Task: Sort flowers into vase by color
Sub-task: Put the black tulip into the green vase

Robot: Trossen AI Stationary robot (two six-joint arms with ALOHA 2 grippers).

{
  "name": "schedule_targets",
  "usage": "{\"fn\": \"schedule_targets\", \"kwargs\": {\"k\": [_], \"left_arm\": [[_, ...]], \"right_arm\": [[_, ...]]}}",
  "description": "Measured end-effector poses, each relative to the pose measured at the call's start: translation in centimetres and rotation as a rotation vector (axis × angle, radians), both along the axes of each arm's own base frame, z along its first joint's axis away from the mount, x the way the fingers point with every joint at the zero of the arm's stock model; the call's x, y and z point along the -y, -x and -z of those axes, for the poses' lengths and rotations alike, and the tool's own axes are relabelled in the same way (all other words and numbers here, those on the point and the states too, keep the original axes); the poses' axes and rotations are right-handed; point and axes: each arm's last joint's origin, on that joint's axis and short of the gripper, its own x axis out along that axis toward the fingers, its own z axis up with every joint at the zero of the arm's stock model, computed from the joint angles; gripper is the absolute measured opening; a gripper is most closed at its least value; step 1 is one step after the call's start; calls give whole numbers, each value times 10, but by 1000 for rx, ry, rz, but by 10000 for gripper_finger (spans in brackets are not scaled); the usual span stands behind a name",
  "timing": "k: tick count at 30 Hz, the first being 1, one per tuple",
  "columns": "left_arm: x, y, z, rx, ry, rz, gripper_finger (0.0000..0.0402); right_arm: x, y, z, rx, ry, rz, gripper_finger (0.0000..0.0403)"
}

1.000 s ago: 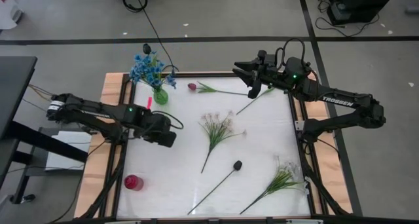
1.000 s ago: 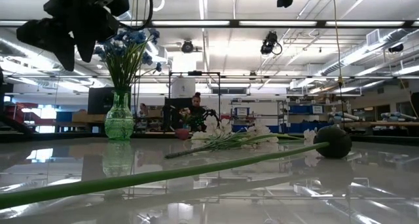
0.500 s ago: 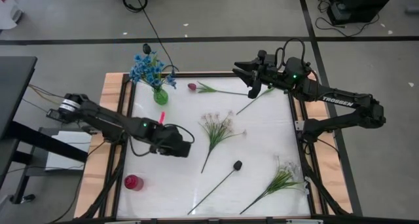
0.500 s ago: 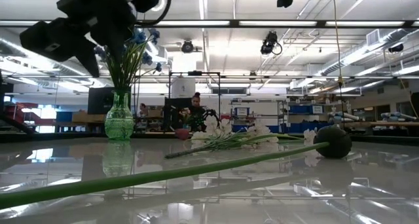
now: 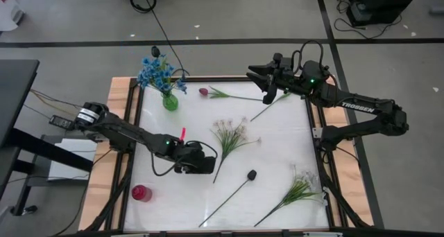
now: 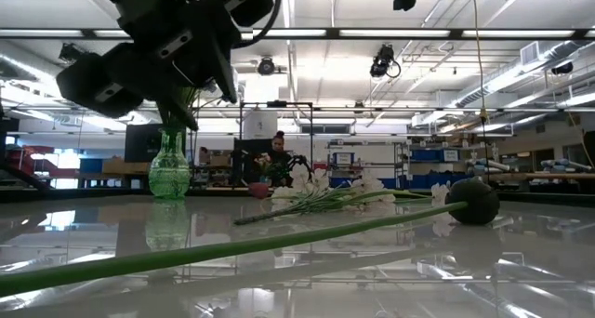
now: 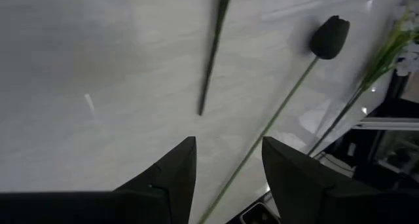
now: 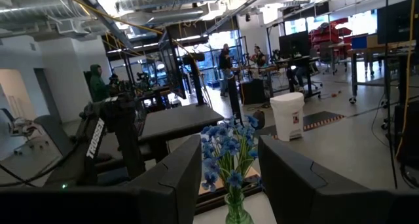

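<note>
White bench (image 5: 277, 147) carries loose flowers — a white sprig (image 5: 229, 136), a black bud (image 5: 252, 174), a pink tulip (image 5: 204, 91); blue flowers (image 5: 157, 73) stand in the green vase (image 5: 170, 101). Left claw (image 5: 208, 166), fingers apart, hovers beside the white sprig's stem — right claw (image 5: 254, 73), parted, waits at the far edge.

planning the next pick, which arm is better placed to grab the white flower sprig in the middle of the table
Left. The left claw hangs open right beside the stem end of the white flower sprig. The right claw waits at the far edge above the pink tulip, open, further from that sprig.
</note>
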Motion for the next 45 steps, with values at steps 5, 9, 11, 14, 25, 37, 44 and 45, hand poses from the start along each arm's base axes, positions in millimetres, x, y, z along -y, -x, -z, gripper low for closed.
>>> {"fn": "schedule_targets", "kwargs": {"k": [5, 9, 11, 14, 25, 37, 44, 45], "left_arm": [[3, -9, 5, 44, 22, -9, 178], [3, -10, 4, 61, 27, -10, 178], [3, -10, 4, 63, 23, -11, 178], [3, -12, 2, 88, 26, -12, 178], [3, -12, 2, 94, 18, -1, 178], [18, -20, 9, 103, 13, 8, 178], [22, -40, 16, 53, -51, 31, 168], [21, -42, 18, 47, -70, 31, 164]], "right_arm": [[0, 0, 0, 1, 0, 0, 160], [0, 0, 0, 0, 0, 0, 160], [0, 0, 0, -1, 0, 0, 160], [0, 0, 0, -1, 0, 0, 160], [0, 0, 0, 0, 0, -1, 160], [0, 0, 0, 0, 0, -1, 160], [0, 0, 1, -5, -2, -1, 160], [0, 0, 1, -5, -2, -1, 160]]}}
